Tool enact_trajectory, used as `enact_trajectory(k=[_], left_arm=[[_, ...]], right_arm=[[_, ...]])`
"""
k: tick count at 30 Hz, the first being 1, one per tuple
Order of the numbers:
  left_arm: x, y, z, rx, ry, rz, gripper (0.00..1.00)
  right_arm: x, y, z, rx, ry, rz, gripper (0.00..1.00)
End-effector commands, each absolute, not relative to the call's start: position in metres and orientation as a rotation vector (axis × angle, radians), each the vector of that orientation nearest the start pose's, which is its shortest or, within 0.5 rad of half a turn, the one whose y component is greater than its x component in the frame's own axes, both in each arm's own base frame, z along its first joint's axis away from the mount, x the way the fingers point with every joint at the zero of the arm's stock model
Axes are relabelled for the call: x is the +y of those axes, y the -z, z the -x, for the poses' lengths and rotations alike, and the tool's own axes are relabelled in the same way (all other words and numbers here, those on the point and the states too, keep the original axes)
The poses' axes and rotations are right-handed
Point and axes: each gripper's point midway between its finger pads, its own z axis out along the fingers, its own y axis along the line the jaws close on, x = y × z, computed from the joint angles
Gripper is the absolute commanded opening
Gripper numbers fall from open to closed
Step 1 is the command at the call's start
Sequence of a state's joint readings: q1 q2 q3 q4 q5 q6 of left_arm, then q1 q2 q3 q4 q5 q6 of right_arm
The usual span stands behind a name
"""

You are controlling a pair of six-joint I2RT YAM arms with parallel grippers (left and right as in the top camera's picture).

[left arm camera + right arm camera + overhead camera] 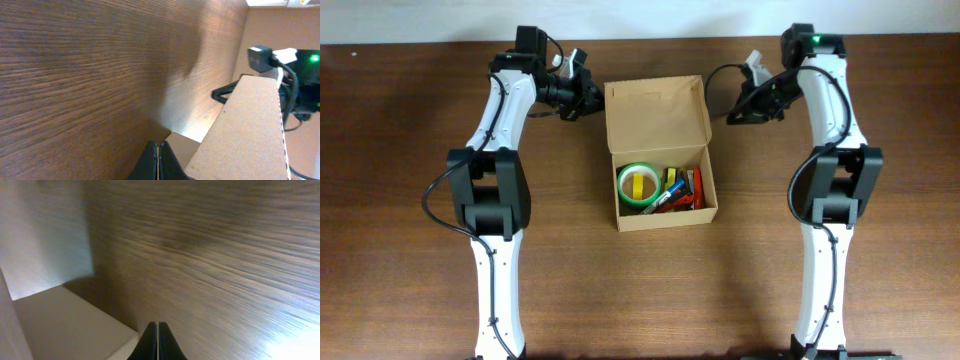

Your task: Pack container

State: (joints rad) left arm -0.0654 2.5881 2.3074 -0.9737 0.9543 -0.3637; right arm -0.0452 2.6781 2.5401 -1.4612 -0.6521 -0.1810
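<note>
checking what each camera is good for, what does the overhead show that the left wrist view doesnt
Only the overhead: the inside of the container, holding a green tape roll and a few pens, and the left arm itself. Only the left wrist: the left gripper with its fingers pressed together and nothing between them, and the corrugated edge of the lid flap close up. Both: the brown container with its flap up, the wooden table, and the right arm beyond the box.
</note>
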Motion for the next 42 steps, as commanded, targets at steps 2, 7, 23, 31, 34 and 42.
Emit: enact_trajectory(k=[2, 7, 23, 31, 34, 42], left_arm=[[-0.177, -0.088, -0.540, 2.668, 1.478, 0.171, 0.02], [-0.178, -0.089, -0.539, 2.665, 1.486, 0.168, 0.02], [-0.195, -0.125, -0.537, 2.465, 1.751, -0.035, 0.02], [-0.207, -0.157, -0.531, 2.358, 1.724, -0.243, 0.02], [-0.212, -0.175, -0.528, 2.323, 1.706, -0.300, 0.02], [-0.229, -0.206, -0.507, 2.268, 1.717, -0.435, 0.02]], right_arm=[[0.124, -0.049, -0.498, 2.804, -1.297, 0.298, 0.04], [0.150, -0.067, -0.492, 2.651, -1.503, 0.405, 0.04], [0.165, -0.117, -0.495, 2.374, -1.727, 0.463, 0.04], [0.156, -0.152, -0.503, 2.416, -1.492, 0.559, 0.04], [0.154, -0.157, -0.501, 2.429, -1.463, 0.564, 0.04], [0.150, -0.169, -0.497, 2.458, -1.389, 0.585, 0.04]])
